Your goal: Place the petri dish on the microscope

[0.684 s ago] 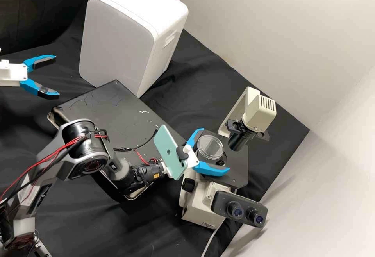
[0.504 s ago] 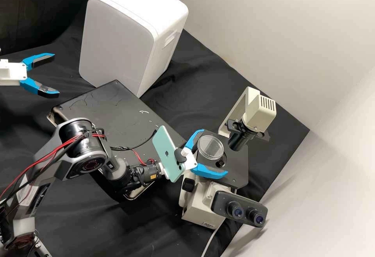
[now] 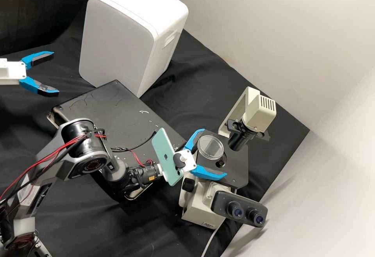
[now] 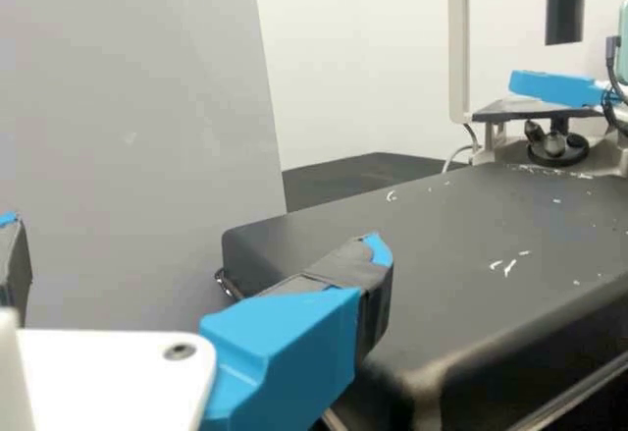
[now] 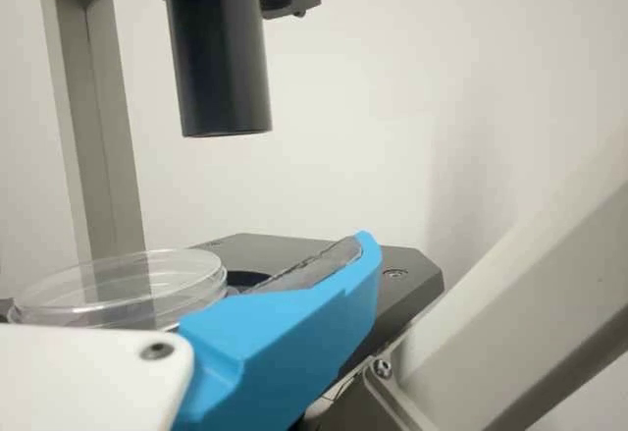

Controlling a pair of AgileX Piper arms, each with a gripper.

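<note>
The clear petri dish [image 3: 210,147] lies flat on the black stage [image 3: 239,164] of the white microscope [image 3: 203,206], just beside the dark condenser tube [image 3: 236,140]. My right gripper [image 3: 214,152] is open, one blue finger on each side of the dish, with a gap to the dish on both sides. In the right wrist view the dish [image 5: 118,284] rests on the stage [image 5: 397,266] below the black tube [image 5: 218,48], next to one blue finger [image 5: 294,323]. My left gripper [image 3: 55,72] hangs open and holds nothing at the far left, above the black cloth.
A tall white box [image 3: 129,34] stands at the back. A black slab [image 3: 113,112] lies between it and the microscope, and my left gripper's own view shows the slab [image 4: 442,244] close in front. The eyepieces [image 3: 244,211] point toward the front right.
My right gripper has drawn back a little from the dish, toward the left, still open. The dish stays on the stage. My left gripper has drifted slightly up and left.
</note>
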